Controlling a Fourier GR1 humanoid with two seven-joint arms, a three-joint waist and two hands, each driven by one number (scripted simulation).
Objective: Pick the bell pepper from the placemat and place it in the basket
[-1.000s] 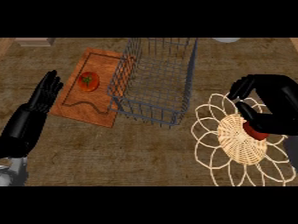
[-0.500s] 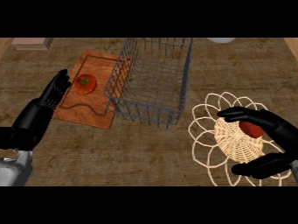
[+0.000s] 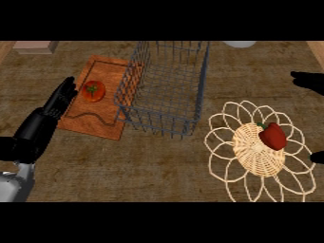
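On the woven placemat [image 3: 262, 151], at its 2 o'clock: red bell pepper [image 3: 273, 136], long axis running 11 to 5 o'clock. Right hand [image 3: 320, 84] nearer, fingers spread, bracketing the pepper from 1 and 4 o'clock, not touching. Wire basket [image 3: 166, 90] lies at the pepper's 10 o'clock. Left hand [image 3: 46, 116] rests open, tabletop left.

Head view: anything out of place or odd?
Nothing spilled or damaged. The bell pepper lies off-centre on the woven placemat, the wire basket is empty, and a tomato sits on the cutting board.
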